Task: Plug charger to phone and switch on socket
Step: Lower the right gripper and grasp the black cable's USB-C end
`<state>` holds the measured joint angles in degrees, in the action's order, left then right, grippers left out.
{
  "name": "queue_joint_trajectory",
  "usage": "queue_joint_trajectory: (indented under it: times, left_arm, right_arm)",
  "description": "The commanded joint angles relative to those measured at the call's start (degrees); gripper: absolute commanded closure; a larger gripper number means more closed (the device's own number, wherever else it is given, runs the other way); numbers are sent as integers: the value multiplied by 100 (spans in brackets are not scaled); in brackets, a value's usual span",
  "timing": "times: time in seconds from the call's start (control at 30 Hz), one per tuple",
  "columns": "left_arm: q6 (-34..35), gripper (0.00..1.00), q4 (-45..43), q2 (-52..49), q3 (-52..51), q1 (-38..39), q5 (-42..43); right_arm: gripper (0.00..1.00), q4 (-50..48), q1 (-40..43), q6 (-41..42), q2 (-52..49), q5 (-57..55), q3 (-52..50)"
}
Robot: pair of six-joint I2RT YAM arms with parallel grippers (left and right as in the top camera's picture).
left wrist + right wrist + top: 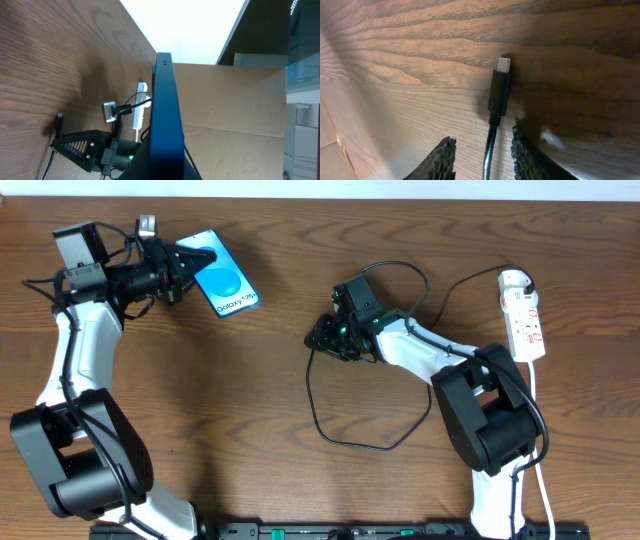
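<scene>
charger (499,92) between right claw's (482,140) jaws

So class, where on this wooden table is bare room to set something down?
Bare wood: between the slim blue-screened phone and the right pincer; also front centre, between the left arm's base and the looped thin black cable. Crowded: the right side, where cable, right arm and narrow white power strip bunch together.

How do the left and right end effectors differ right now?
The left end effector is shut on the phone; right end effector is open, fingers straddling the charger without touching. Left sits at the table's far left; right near the centre. Shared: each is at its task item.
</scene>
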<state>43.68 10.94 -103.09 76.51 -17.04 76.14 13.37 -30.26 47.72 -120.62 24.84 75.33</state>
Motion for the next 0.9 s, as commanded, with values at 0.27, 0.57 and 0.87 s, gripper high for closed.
queue_joint_trajectory:
  times: [0.27, 0.57, 0.87]
  left_arm:
    - [50, 92, -22, 22, 85, -24, 94]
    - [50, 92, -22, 22, 85, -24, 74]
    - [52, 92, -24, 22, 85, -24, 79]
  right_arm:
    - [74, -107, -22, 114, -505, -70, 42]
    - [99, -98, 120, -398, -529, 214, 42]
    - [99, -638, 708, -1862, -20, 1969, 42]
